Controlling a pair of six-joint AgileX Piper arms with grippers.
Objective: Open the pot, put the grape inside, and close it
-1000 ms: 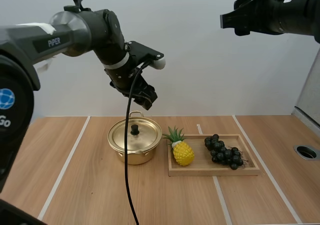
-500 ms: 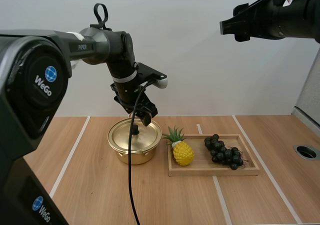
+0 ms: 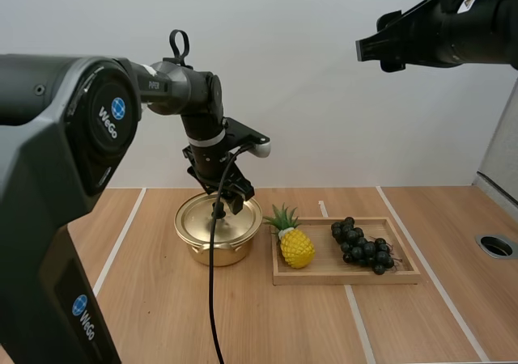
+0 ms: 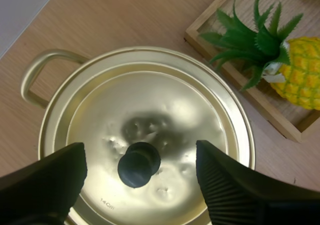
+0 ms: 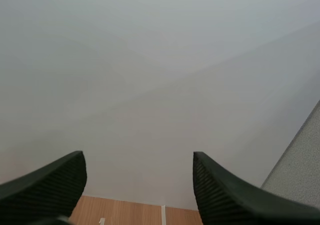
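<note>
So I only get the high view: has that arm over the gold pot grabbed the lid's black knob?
Observer: Not yet. The left gripper is open, one finger either side of the knob, neither touching it.
Operator: And the arm up high?
Observer: The right gripper is open too, with nothing between its fingers.
Operator: Is the lid smooth?
Observer: No, the lid has small dents around the knob.
</note>
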